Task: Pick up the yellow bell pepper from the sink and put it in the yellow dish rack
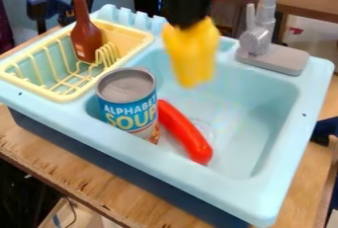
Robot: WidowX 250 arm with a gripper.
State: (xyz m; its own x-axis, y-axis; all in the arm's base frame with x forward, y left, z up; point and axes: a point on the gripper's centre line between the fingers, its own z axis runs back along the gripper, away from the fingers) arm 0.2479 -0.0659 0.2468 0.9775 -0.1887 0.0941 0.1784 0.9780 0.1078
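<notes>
Over the back-left part of a pale blue toy sink (139,149), black gripper (190,20) pointing downward, closed on the upper end of a blurred yellow object (191,54). Exact spacing of the grip impossible to tell. Yellow object hanging roughly upright in the air above the basin, narrower toward its lower end. Judging by looks, light toy plastic, probably firm, somewhat smooth, unlikely to break; likely to swing or twist if pinched only at the top, steadier if taken squarely across the thicker upper half. Below, in the basin, upright soup can (127,101) with a blue label, and just beside it, a long curved red object (186,132) lying slantwise. Farther left, brown bottle (86,39) standing in a yellow dish rack (49,92). At the back right, grey faucet (256,42).
</notes>
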